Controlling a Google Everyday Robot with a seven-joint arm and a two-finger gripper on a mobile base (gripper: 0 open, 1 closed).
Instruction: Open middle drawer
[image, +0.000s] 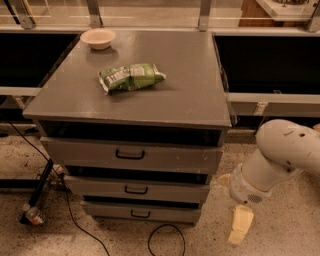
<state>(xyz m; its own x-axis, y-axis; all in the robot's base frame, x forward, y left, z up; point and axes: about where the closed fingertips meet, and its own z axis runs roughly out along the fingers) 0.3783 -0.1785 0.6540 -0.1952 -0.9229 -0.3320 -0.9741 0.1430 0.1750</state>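
Observation:
The grey drawer cabinet (200, 107) stands in the middle of the camera view with three drawers stacked in its front. The middle drawer (165, 191) is a wide, shallow grey front with a small black bar handle (136, 190) at its centre. It sits between the taller top drawer (75, 150) and the slim bottom drawer (170, 214). My gripper (241, 225) hangs low at the lower right on the white arm (280, 155). It is to the right of the cabinet, near the floor, and touches no drawer.
A green snack bag (131, 76) and a small white bowl (98, 38) lie on the cabinet top. Black cables (165, 235) run over the speckled floor in front. A black stand foot (37, 192) and a small bottle (34, 216) lie at the lower left.

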